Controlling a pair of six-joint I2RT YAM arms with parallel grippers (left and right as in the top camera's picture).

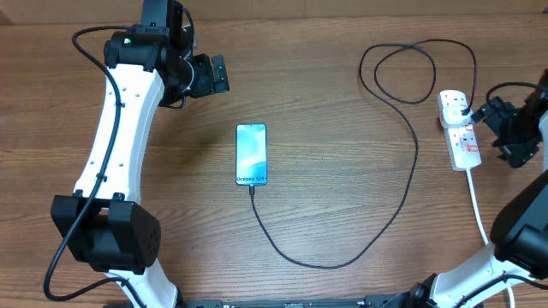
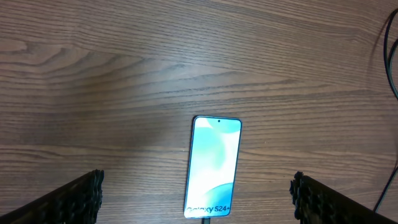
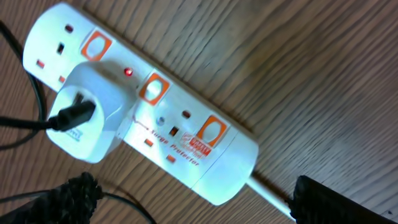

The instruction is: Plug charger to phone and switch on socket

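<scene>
1. Furthest left, the left gripper (image 1: 214, 75) hung above the wooden table (image 1: 342, 197), off to the upper left of the phone. In the left wrist view its fingers (image 2: 78, 198) were spread wide apart and held nothing.
2. Near the middle, the phone (image 1: 252, 154) lay flat, screen up and glowing pale blue.
3. At its lower edge the charger cable (image 1: 325, 263) was plugged in. It swept down and right, rose along the right side, and coiled in a loop near the top.
4. Its other end sat in a white adapter (image 3: 93, 118), which was pushed into the power strip (image 1: 460, 128) at the right side of the table. A small red light (image 3: 129, 72) shone on the strip beside the adapter.
5. Just right of the strip, the right gripper (image 1: 498, 133) hovered with its fingers (image 3: 68, 196) parted and clasping nothing.
</scene>
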